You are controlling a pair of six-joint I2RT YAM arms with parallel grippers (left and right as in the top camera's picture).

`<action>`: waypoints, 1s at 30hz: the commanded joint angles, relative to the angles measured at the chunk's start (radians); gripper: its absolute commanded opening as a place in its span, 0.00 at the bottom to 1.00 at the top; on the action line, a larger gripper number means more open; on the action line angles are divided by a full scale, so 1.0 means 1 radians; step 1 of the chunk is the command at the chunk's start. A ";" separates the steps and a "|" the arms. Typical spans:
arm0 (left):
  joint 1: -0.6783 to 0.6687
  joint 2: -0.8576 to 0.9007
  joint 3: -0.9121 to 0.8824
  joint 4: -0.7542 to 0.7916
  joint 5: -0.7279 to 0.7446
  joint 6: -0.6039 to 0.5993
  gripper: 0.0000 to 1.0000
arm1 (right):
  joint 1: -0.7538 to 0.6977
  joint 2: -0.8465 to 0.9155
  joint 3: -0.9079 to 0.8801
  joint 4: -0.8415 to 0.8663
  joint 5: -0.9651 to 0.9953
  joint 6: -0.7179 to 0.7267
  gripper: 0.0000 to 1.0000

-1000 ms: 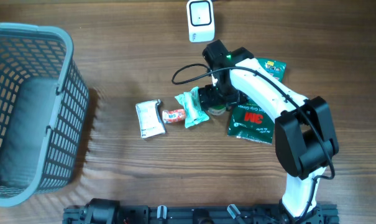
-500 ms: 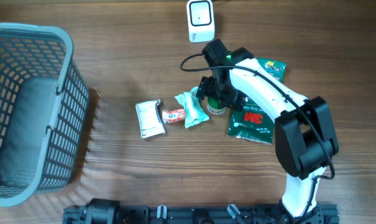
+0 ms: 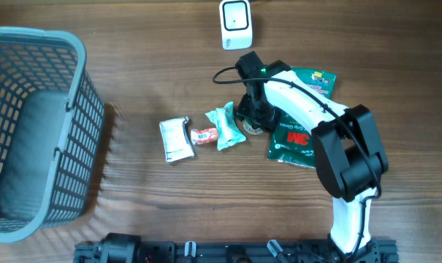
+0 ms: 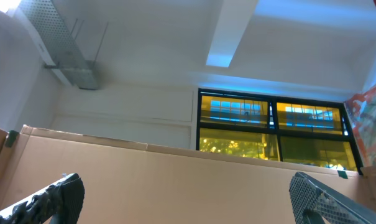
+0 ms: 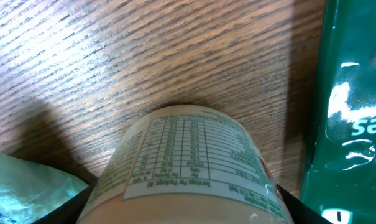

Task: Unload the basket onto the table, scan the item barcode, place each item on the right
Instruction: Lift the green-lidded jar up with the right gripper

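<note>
My right gripper [image 3: 254, 115] has dropped over the small cream labelled jar [image 5: 188, 162], jaws part-closed; I cannot tell if they grip yet. The jar lies just left of the glossy green packet [image 3: 295, 139], so I should pinch squarely, clear of it.

We see the right arm's [image 3: 308, 109] white shells and black joints; behind its gripper [image 3: 251, 123], a green light [image 3: 265, 69] (plus a black cable loop [image 3: 224, 73]).
</note>
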 commanded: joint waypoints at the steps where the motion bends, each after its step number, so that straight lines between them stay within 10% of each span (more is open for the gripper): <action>1: 0.006 -0.003 0.003 -0.003 -0.007 0.004 1.00 | -0.004 0.073 -0.014 -0.039 -0.051 -0.018 0.65; 15: 0.006 -0.003 0.003 -0.011 -0.006 0.003 1.00 | -0.084 0.047 0.130 -0.634 -0.596 -0.639 0.55; 30: 0.006 -0.003 0.004 -0.030 0.032 0.001 1.00 | 0.047 -0.187 0.157 -0.600 -0.577 -0.592 0.56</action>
